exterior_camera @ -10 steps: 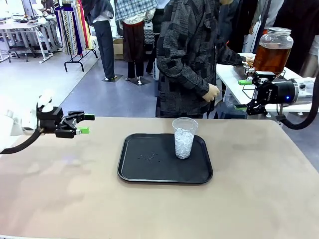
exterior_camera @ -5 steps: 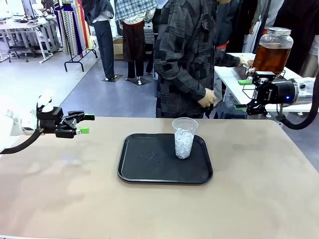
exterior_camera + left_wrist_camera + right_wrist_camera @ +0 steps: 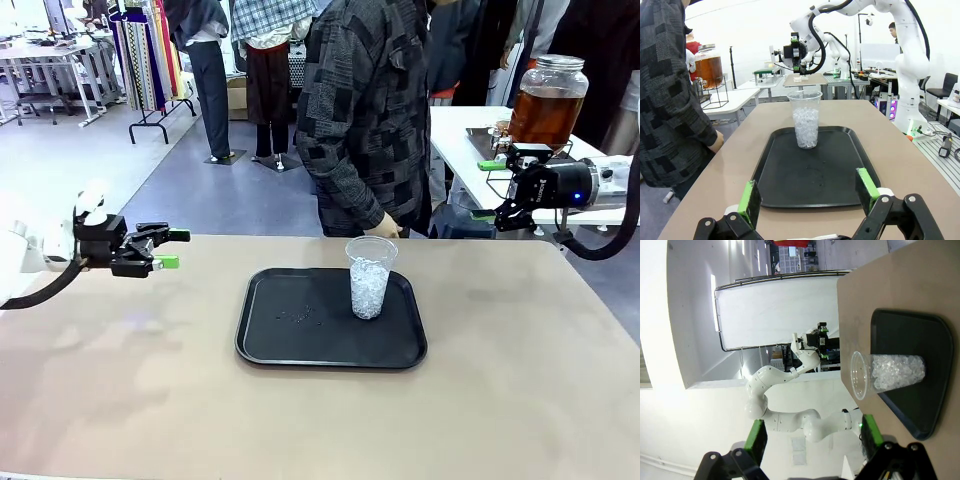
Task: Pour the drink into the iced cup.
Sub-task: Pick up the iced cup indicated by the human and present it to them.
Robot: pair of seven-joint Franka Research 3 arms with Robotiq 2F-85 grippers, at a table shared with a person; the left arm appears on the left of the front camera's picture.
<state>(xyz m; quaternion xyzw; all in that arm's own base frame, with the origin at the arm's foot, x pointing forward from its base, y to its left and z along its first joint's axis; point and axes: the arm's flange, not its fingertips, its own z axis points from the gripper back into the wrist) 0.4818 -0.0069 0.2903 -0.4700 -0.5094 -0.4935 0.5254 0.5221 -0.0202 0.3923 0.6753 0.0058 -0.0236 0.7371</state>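
A clear plastic cup of ice stands upright on the right part of a black tray at the table's middle; it also appears in the left wrist view as the cup and lying sideways in the right wrist view as the cup. The drink, amber liquid in a lidded glass jar, sits on a white side table at far right, also seen as the jar. My left gripper hovers open at the table's left edge. My right gripper hangs open beyond the far right corner, below the jar.
A person in a dark patterned jacket stands at the far edge just behind the cup, one hand close to its rim. The white side table holds the jar on a wire stand. Bare tabletop surrounds the tray.
The person has turned away from the side table toward the tray, and the hand has dropped to just behind the cup. Both arms have stayed still.
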